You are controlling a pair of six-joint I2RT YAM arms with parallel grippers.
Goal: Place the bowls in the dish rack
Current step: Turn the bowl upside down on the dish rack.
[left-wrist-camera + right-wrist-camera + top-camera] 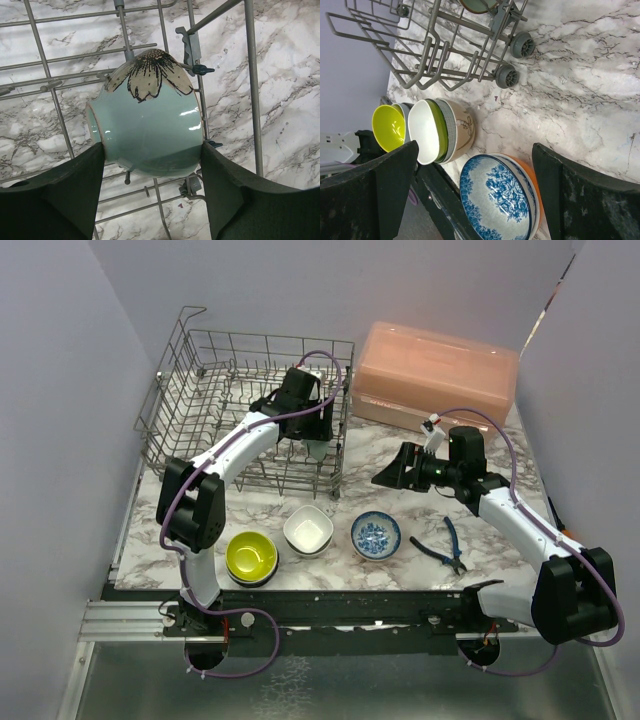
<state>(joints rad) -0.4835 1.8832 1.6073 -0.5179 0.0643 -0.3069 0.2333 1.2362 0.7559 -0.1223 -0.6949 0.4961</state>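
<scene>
The left gripper [152,150] reaches into the grey wire dish rack [270,337] and has a pale teal bowl [150,125] clamped between its two dark fingers [55,200]. The jaws are partly open, each pad pressed to one flank of the bowl. The bowl lies on its side, with its foot towards the left finger and its dark-flowered side pointing away from the fingertips. It seems turned this way so it can stand on edge between the rack's wires. Rack wires cross just beyond the bowl (whether it already rests on them, I cannot tell).

The right gripper [474,147] hangs over the marble table [580,75] with its jaws spread fully wide and nothing between them. It appears to be waiting, lined up on the bowls yet to be loaded. Just past its fingertips a blue-patterned bowl [495,205] sits nested in an orange bowl [534,192]. Out beyond the left finger, a white bowl [422,131] sits in a small stack beside a lime-yellow bowl [387,127]. The rack's wheeled corner lies farther ahead. Nesting the bowls probably keeps them compact, but each will need lifting from its stack.
</scene>
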